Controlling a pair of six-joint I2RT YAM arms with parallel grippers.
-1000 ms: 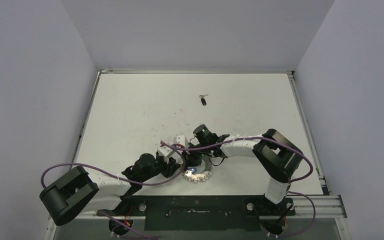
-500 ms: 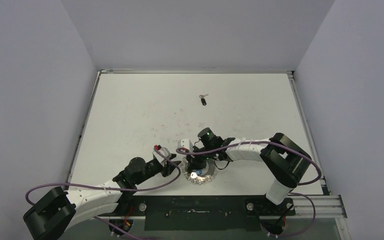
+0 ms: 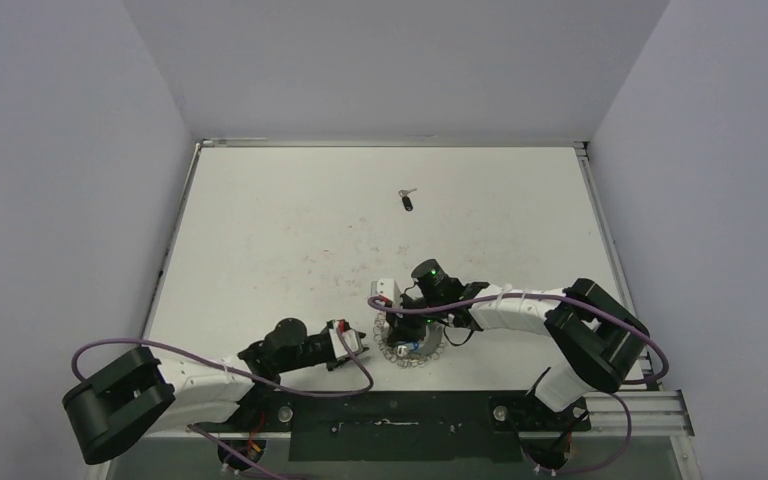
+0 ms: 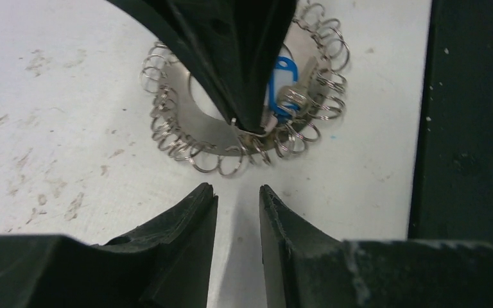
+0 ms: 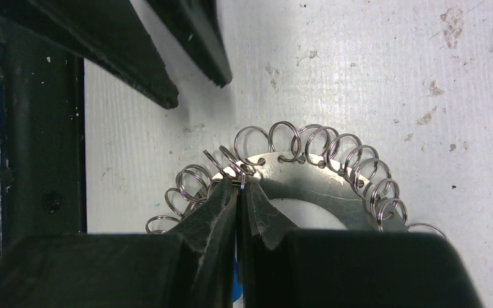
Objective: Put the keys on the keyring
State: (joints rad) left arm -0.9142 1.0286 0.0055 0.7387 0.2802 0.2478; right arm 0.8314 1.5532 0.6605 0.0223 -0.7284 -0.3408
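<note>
A white, scuffed table (image 3: 260,230) with two robot arms reaching in from its near edge.

The right pincer (image 5: 239,186) points down onto the keyring (image 5: 314,176). The keyring is a flat silvery band with a hollow centre, fringed all round with small wire loops, and it lies flat on the table. The pincer's two black fingers are pressed together on the rim, with one of the small wire loops pinched between their tips.

The left pincer (image 4: 237,192) sits low over the bare table just outside that same stretch of rim, facing the right pincer's tips. Its fingers stand slightly apart with nothing between them, and they do not touch the ring.

Seen from the left pincer, the right pincer's fingers stand squarely in the way. They cover much of the ring's hollow and its far side.

Behind those fingers, a blue-headed key (image 4: 284,63) peeks out inside the ring, its silver blade lying against the loops.

The keys (image 3: 407,203) lie far beyond both pincers, out towards the back of the table and well apart from the ring. They show as a small black head with a glint of silver beside it, too small to tell whether one key or two.

A dark strip (image 4: 468,128) runs along the table's near edge, just to the side of both pincers.
</note>
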